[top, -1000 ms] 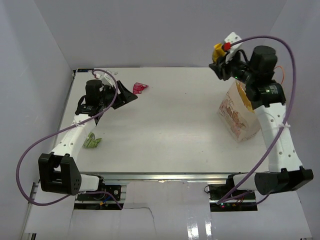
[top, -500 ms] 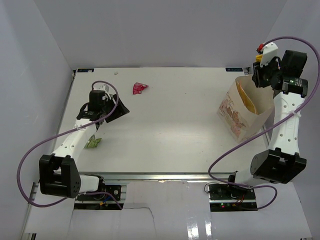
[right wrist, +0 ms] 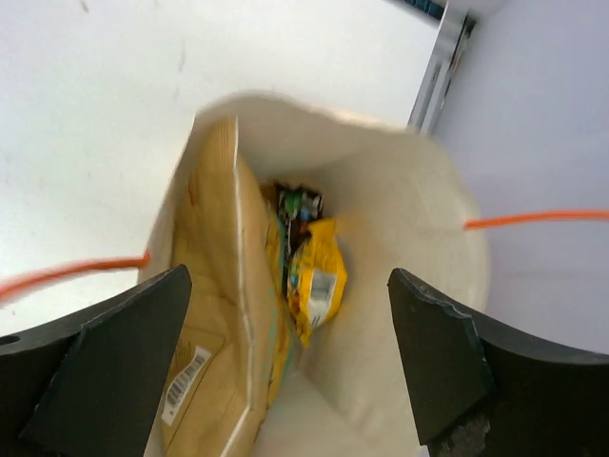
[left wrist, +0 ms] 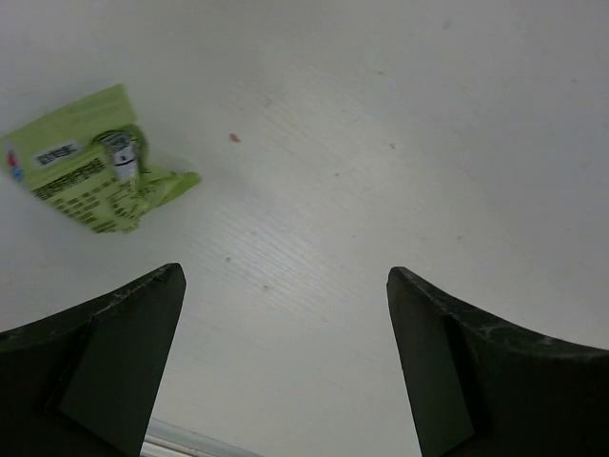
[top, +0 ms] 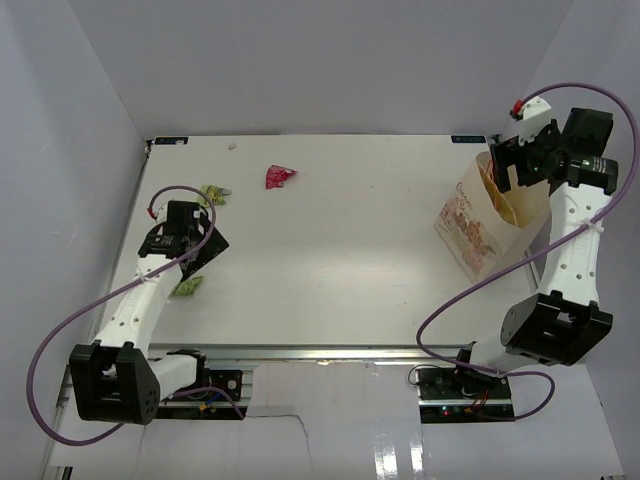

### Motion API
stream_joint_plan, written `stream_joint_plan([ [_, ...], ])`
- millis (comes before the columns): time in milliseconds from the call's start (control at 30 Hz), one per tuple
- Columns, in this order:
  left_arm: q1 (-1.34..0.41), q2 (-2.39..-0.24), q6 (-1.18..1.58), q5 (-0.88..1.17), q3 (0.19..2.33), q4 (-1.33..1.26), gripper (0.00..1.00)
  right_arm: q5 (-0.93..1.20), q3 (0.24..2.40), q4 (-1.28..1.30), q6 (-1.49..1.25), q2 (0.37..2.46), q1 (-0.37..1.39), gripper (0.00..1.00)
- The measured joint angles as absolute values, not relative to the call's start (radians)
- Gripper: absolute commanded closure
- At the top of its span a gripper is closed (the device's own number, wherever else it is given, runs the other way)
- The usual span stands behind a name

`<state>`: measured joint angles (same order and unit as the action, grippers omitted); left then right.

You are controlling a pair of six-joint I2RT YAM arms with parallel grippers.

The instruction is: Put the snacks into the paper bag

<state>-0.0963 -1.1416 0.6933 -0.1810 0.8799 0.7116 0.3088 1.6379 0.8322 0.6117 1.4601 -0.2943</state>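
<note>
Over the paper bag (right wrist: 400, 238), your right gripper (right wrist: 285, 276) hangs open, yellow candy pack (right wrist: 316, 281) inside.
Your left gripper (left wrist: 285, 274), open too, needs lowering onto the light green packet (left wrist: 90, 171) nearby.

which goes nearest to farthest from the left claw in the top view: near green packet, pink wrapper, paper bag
1. near green packet, just on the robot's side of the left claw
2. pink wrapper, toward the far edge, left of the middle
3. paper bag, far over on the right side
</note>
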Motion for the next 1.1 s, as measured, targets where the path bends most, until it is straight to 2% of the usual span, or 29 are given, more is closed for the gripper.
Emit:
stream_joint_plan([
  [133,-0.038,-1.169,0.675,-0.260,0.891,0.793,0.02,0.434,1.755,0.834,0.601,1.460,-0.295,0.06],
  [200,-0.006,-1.211,0.653,-0.294,0.912,0.818,0.05,0.510,1.787,0.814,0.593,1.452,-0.295,0.06],
  [300,0.037,-1.312,0.634,-0.330,0.955,0.844,0.12,0.624,1.794,0.799,0.578,1.434,-0.293,0.06],
  [500,0.055,-1.500,0.637,-0.356,0.990,0.867,0.14,0.770,1.757,0.790,0.557,1.433,-0.288,0.06],
  [633,0.055,-1.591,0.642,-0.354,0.998,0.876,0.40,0.828,1.750,0.792,0.558,1.435,-0.279,0.06],
  [700,0.055,-1.618,0.644,-0.356,1.000,0.876,0.42,0.855,1.751,0.792,0.559,1.435,-0.273,0.06],
  [733,0.055,-1.623,0.643,-0.359,1.000,0.878,0.51,0.872,1.751,0.792,0.560,1.435,-0.270,0.06],
  [833,0.055,-1.624,0.645,-0.371,1.004,0.882,0.62,0.934,1.759,0.792,0.561,1.435,-0.259,0.07],
  [867,0.055,-1.623,0.644,-0.374,1.004,0.882,0.70,0.954,1.765,0.792,0.561,1.435,-0.252,0.08],
  [933,0.055,-1.615,0.644,-0.377,1.003,0.877,0.79,1.002,1.784,0.789,0.561,1.435,-0.237,0.08],
  [967,0.055,-1.608,0.642,-0.376,1.003,0.874,0.88,1.024,1.796,0.787,0.559,1.435,-0.223,0.08],
  [1100,0.058,-1.557,0.612,-0.315,1.001,0.830,1.00,1.081,1.830,0.767,0.556,1.428,-0.121,0.09],
])
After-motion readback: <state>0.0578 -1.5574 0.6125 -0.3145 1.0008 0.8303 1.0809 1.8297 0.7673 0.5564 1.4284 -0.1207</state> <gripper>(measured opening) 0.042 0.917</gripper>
